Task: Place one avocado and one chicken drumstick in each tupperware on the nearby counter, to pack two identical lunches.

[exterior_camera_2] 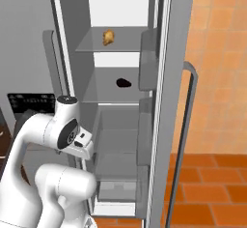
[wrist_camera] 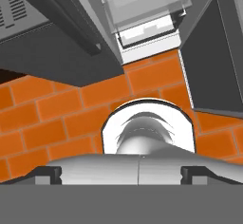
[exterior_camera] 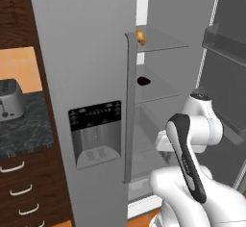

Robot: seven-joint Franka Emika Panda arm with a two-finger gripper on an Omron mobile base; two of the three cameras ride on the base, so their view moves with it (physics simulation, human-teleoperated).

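With my jaws wide open, empty and aimed at the floor, risk is clipping the fridge door (exterior_camera_2: 164, 101) while reaching for the chicken drumstick (exterior_camera_2: 109, 37) on the top shelf or the avocado (exterior_camera_2: 124, 83) below it.

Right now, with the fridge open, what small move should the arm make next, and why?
Probably raise the open claw toward the dark avocado on the middle shelf: it points down at the orange floor, holding nothing, and the drumstick sits higher.
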